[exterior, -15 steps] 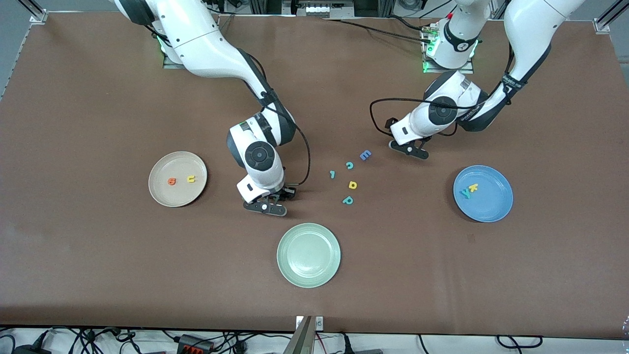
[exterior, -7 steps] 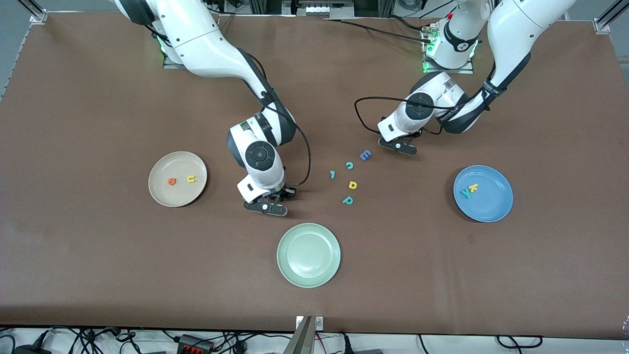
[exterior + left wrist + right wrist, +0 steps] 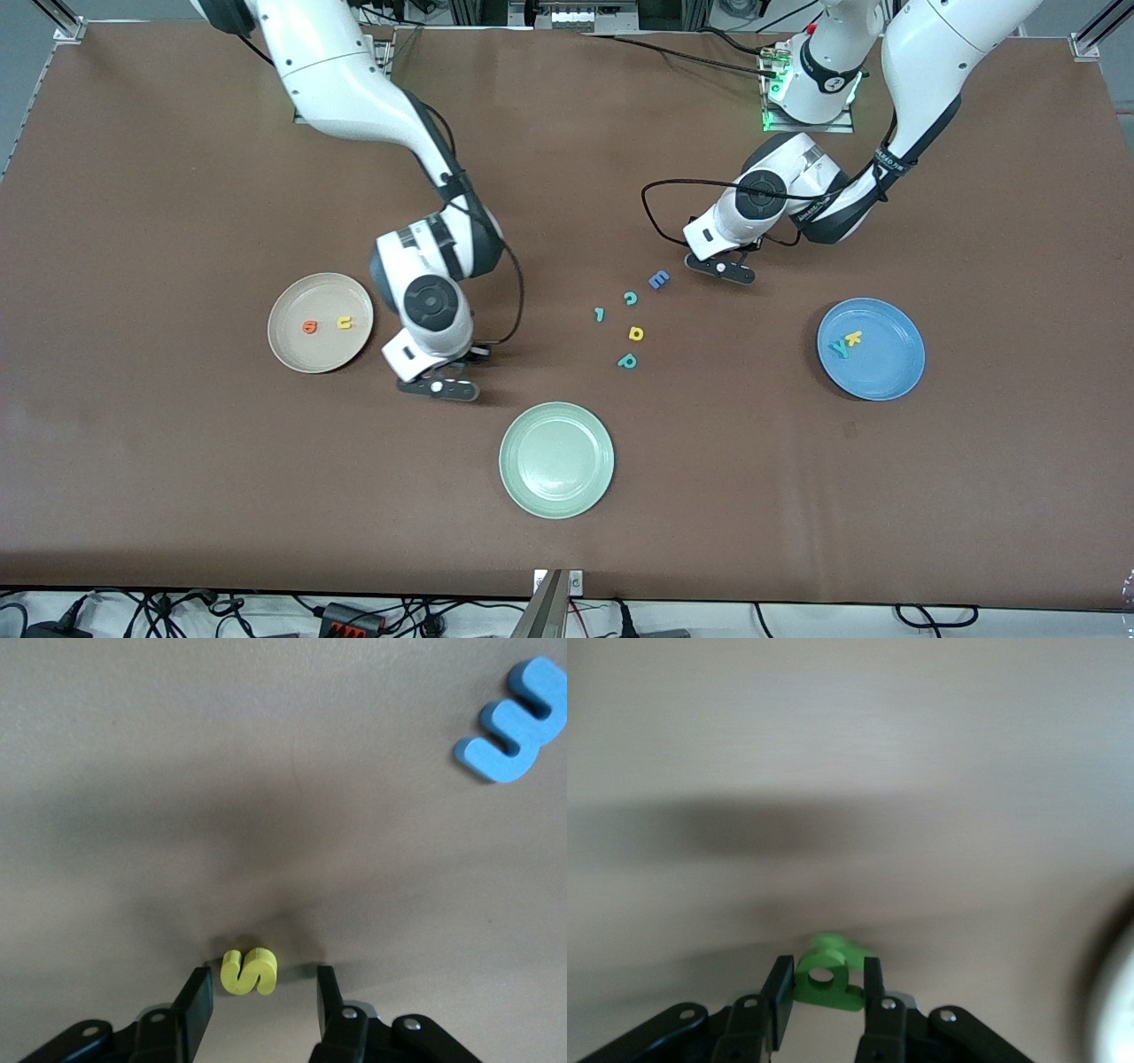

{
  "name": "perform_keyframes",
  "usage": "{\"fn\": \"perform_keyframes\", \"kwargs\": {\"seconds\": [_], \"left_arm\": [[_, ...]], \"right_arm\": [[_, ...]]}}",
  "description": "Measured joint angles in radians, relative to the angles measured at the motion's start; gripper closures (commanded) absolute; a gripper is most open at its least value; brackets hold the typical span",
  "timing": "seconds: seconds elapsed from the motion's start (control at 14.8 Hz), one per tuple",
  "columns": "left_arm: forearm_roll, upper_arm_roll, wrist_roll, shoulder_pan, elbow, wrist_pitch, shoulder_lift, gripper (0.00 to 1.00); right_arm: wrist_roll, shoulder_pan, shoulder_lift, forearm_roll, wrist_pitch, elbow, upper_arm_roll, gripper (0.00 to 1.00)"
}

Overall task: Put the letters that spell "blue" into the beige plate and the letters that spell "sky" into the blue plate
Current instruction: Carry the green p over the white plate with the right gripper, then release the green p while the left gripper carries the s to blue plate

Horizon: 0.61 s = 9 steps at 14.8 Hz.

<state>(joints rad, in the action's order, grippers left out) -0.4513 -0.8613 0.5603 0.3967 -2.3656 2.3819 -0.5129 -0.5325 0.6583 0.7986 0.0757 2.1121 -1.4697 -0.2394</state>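
1. Right tool (image 3: 438, 388): the fingers are pinched on the green b (image 3: 826, 979). The letter sits upright between the two pads, with contact on both sides. In the front view this tool is over bare counter (image 3: 177, 487) in the middle band of the frame, between the beige plate (image 3: 301, 297) and the pale green plate (image 3: 509, 443).

2. Left tool (image 3: 719, 268): the fingers are spread, one on each side of the yellow s (image 3: 250, 971). The letter lies flat on the counter and a gap shows on both sides, so there is no contact. The tool sits low, just beside the blue m.

3. View differences:
- Only the wrist views show the b and the s. In the front view each tool covers its letter.
- Only the front view shows the plates whole. The beige plate holds the orange e (image 3: 309, 327) and the yellow u (image 3: 344, 322). The blue plate (image 3: 886, 363) holds the teal y (image 3: 839, 348) and the yellow k (image 3: 853, 338).
- The thin l (image 3: 599, 314) lies loose at frame centre, near the teal c (image 3: 630, 299), yellow d (image 3: 635, 333) and teal p (image 3: 627, 361).
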Motion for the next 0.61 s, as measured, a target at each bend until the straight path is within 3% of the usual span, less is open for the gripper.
{"fn": "perform_keyframes", "kwargs": {"seconds": [0.41,0.54,0.61], "left_arm": [[0.000,0.007,0.000,0.000,0.002,0.004,-0.004,0.59],[0.000,0.009,0.000,0.000,0.002,0.006,-0.004,0.70],[-0.001,0.011,0.000,0.000,0.002,0.005,-0.002,0.79]], "right_arm": [[0.252,-0.130,-0.208,-0.003,-0.040,-0.255,-0.007,0.74],[0.336,-0.185,-0.268,-0.003,-0.041,-0.339,-0.008,0.74],[0.362,-0.204,-0.291,-0.003,-0.040,-0.375,-0.008,0.74]]}}
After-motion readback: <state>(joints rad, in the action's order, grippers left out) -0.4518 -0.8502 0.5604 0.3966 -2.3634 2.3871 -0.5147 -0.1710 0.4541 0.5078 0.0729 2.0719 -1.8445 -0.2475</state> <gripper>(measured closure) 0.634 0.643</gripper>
